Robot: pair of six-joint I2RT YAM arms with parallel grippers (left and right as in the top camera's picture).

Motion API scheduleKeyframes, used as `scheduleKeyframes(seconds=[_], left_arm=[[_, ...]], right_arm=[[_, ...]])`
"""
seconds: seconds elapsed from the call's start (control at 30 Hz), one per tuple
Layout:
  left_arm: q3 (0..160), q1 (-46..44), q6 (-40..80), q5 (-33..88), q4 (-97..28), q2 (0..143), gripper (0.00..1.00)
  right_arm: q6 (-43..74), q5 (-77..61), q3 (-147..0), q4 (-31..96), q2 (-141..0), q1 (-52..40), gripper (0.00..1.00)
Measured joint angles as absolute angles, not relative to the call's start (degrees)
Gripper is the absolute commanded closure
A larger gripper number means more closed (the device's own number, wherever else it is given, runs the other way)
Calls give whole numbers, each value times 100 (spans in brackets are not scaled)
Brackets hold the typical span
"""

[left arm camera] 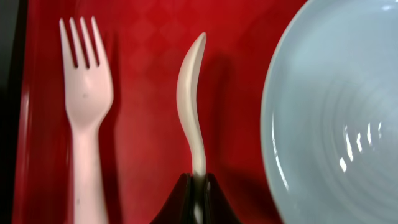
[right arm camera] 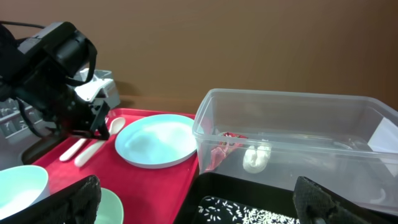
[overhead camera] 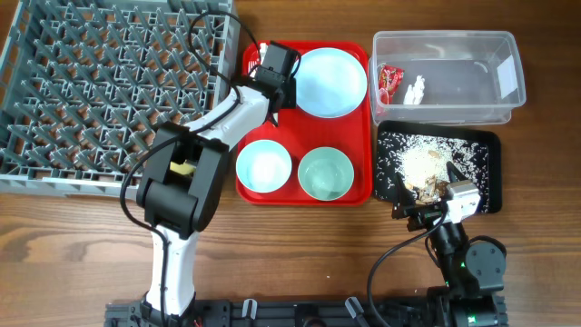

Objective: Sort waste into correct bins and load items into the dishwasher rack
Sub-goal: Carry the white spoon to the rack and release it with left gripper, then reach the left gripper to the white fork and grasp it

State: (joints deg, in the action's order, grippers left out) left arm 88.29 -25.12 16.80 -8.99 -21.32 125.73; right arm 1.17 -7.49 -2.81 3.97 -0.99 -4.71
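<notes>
**Overhead.** Left tool (overhead camera: 272, 71) sits over the far-left corner of the red tray (overhead camera: 363, 195), just beside the round pale blue plate (overhead camera: 331, 82). Two small bowls, one pale blue (overhead camera: 263, 168) and one greenish (overhead camera: 325, 173), stand on the tray's near half. The grey peg rack (overhead camera: 91, 91) is at the left of the desk (overhead camera: 300, 245). Right tool (overhead camera: 422, 211) is at the near edge of the black tray (overhead camera: 490, 136) of rice-like crumbs, with the clear tub (overhead camera: 445, 36) beyond it.

**Left wrist.** Left tool is closed on the handle near the neck of a cream plastic spoon (left arm camera: 189, 93), which is turned on edge. A pale pink fork (left arm camera: 87, 112) lies flat to its left, the plate to its right.
- Spoon: we judge it light, stiff, smooth and thin. A pinch at the very end may let it swing, so mid-handle would hold it better.
- Plate: glossy, hard and ringed inside, likely slippery. Its raised rim is where we would take it.

**Right wrist.** Right tool is spread wide, fingers (right arm camera: 78, 199) apart, holding nothing.
- Tub: thin, clear, flexible-looking.
- Tub contents: a crumpled red wrapper (right arm camera: 217, 152), soft and light, and white bits (right arm camera: 256, 157).
</notes>
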Motion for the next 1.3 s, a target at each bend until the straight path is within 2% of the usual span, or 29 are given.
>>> scheduleKeyframes(seconds=[0.4, 0.7, 0.77, 0.83, 0.87, 0.9, 1.3], left_arm=[[8722, -2265, 1649, -1160, -3527, 11013, 96], [8722, -1374, 1015, -1514, -3544, 10683, 96], [8722, -1186, 956, -1496, -3476, 10687, 89], [8722, -1059, 843, -1420, -3463, 10687, 71], [8722, -1017, 777, -1341, -3511, 10687, 49], [8722, -1002, 690, -1297, -3575, 10691, 45], [8722, -1111, 519, -644, -3817, 10650, 46]], right_arm=[[117, -749, -281, 399, -99, -469, 0], [117, -749, -281, 399, -99, -469, 0], [117, -749, -281, 399, -99, -469, 0], [117, -749, -281, 397, -99, -471, 0], [117, -749, -281, 397, -99, -471, 0], [117, -749, -281, 399, -99, -471, 0], [117, -749, -281, 397, -99, -469, 0]])
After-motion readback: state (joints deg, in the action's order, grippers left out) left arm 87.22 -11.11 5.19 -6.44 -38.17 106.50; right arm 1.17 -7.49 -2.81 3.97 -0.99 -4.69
